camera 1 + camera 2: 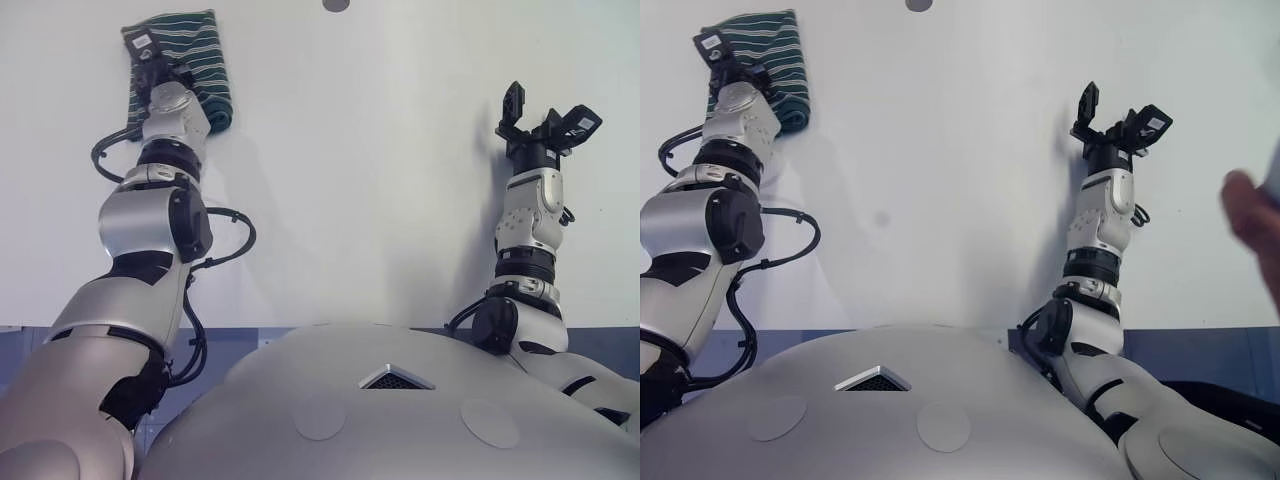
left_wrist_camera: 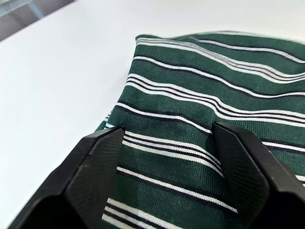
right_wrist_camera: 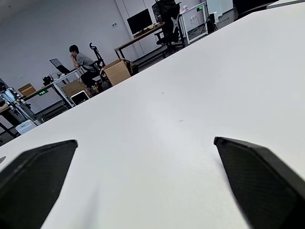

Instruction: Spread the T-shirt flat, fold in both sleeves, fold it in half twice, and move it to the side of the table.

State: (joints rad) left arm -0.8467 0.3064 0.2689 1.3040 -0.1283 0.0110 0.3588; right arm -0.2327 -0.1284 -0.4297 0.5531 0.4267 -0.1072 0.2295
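the folded t-shirt, soft, light and floppy, lies under the left gripper, which is partly open and grips nothing. it is probably best pinched through the layered edge beside one finger. the right gripper is wide open and empty.

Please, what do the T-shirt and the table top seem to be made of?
T-shirt: a soft knitted fabric, probably cotton jersey, matte. Fine ribs show in the knit and its folded edge rolls softly.
Table: a smooth, hard white top with a low sheen, likely laminate or painted board. The exact material cannot be told.
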